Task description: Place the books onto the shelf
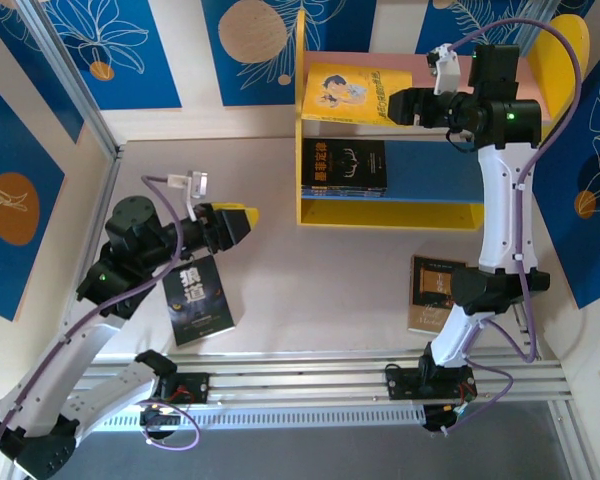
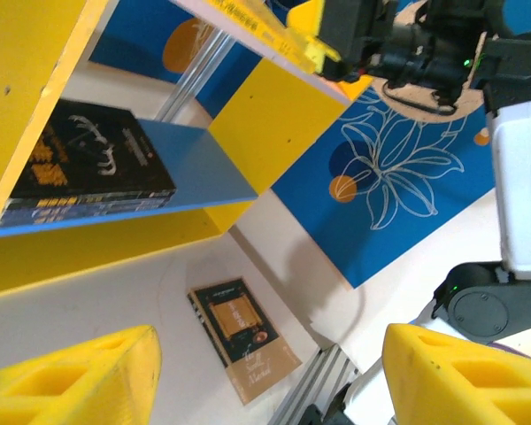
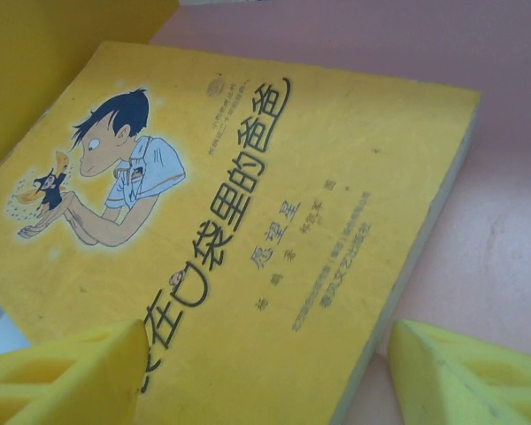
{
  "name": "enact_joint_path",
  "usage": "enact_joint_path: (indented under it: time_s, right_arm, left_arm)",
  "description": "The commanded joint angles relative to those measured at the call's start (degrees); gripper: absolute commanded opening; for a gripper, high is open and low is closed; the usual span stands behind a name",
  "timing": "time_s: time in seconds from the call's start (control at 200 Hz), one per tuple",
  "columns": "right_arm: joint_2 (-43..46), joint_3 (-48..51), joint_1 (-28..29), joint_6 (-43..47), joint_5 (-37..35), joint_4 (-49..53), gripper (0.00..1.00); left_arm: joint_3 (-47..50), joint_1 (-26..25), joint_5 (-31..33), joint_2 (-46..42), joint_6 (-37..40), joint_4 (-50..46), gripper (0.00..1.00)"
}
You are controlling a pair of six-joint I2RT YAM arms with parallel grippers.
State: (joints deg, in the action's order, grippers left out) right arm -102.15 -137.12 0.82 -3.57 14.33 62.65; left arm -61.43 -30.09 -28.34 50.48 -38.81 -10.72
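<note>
My left gripper stands with jaws apart, empty, above one black book lying on the table. The shelf holds one yellow book on its pink board and a stack of dark books on its blue board; how many, I cannot tell. My right gripper spreads wide over the yellow book. One brown book lies on the table, right.
</note>
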Motion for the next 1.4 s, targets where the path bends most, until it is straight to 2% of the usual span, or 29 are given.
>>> enact_joint_path:
  time_s: [0.0,0.185,0.46,0.735,1.116,1.396]
  right_arm:
    - [-1.3,0.2,0.2,2.5,-2.7,-1.6,0.75]
    - [-3.4,-2.9,0.0,3.0,1.0,-0.7,0.76]
    - [-5.2,-4.1,-0.3,1.9,8.1,-2.3,0.76]
    - [-7.3,-5.4,-1.4,-0.9,13.0,-4.8,0.77]
    - [-9.8,-7.4,-1.9,-3.3,14.2,-6.3,0.77]
    - [-10.4,-6.4,-1.4,-5.4,13.8,-6.4,0.76]
  left_arm:
    - [-5.6,-0.6,-2.4,3.2,1.9,-0.7,0.67]
    - [-12.6,-1.0,-2.4,10.5,2.0,-0.9,0.67]
    - [-20.8,-1.0,1.3,18.9,1.5,-0.3,0.68]
    - [-28.6,-1.0,-0.4,25.5,0.0,2.0,0.68]
    - [-34.0,-1.3,-4.0,32.4,-4.3,8.2,0.68]
    - [-39.2,-2.2,-2.2,36.7,-2.8,4.9,0.68]
